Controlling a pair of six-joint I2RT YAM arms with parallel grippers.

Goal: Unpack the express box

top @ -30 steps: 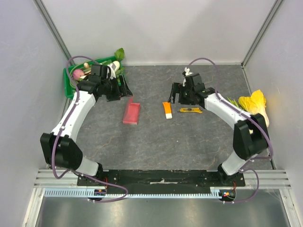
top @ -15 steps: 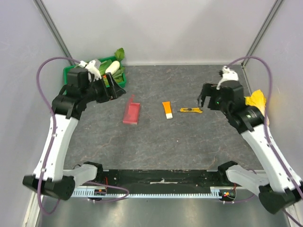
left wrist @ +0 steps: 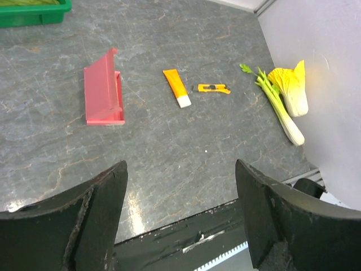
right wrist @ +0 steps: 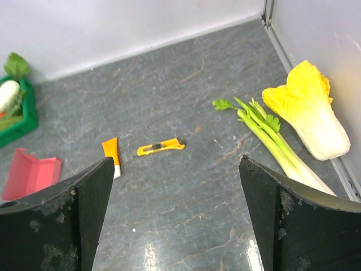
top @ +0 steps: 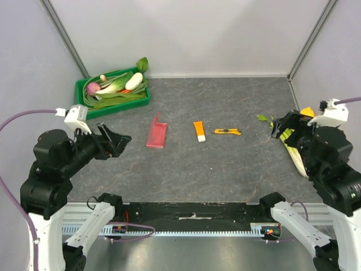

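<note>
Presently the small flat pink-red cardboard express box (top: 156, 134) lies on the table left of centre, its lid flap raised and nothing visible inside. A small orange rectangular item with a white end (top: 198, 131) lies near on its right, and a yellow utility knife (top: 227, 131) lies beyond that. The left gripper (left wrist: 181, 175) and right gripper (right wrist: 176, 164) both hang high, jaws spread and empty, well apart from all three. Risk, as judged: a one-sided contact could skid or flip the light open box, and loose aim could strike the knife.

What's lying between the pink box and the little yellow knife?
A small orange tube lies between the pink box and the yellow knife, touching neither. The top view shows it best.
</note>
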